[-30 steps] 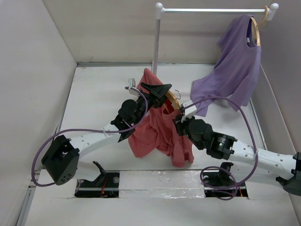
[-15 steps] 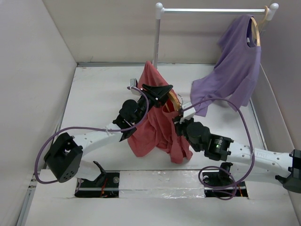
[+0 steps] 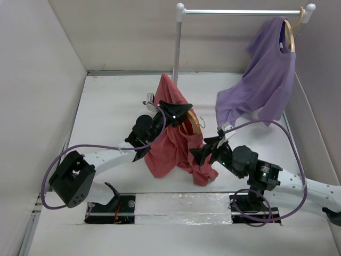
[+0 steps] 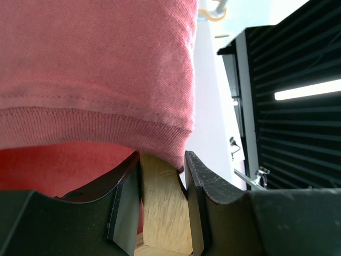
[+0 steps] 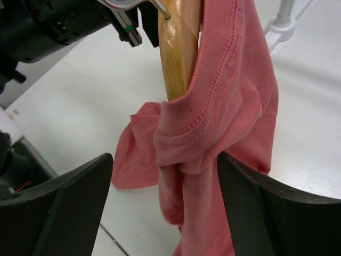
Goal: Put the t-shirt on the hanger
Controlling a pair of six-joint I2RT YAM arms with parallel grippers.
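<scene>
A white bench (image 3: 106, 101) between pale walls (image 3: 42, 64). My left pincer (image 4: 162, 176) clamps the hanger (image 4: 162, 218) by its wood to hold it aloft. The t-shirt (image 3: 170, 144) drapes over it, collar bunched on one arm. My right pincer (image 5: 162, 160) gapes empty just beside the cloth, free to tug it straight, I judge.

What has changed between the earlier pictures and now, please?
The right gripper opened and drew back from the t-shirt toward the near edge. The left gripper closed on the hanger. The t-shirt stays draped over the hanger, and the purple t-shirt still hangs on the rail.
</scene>
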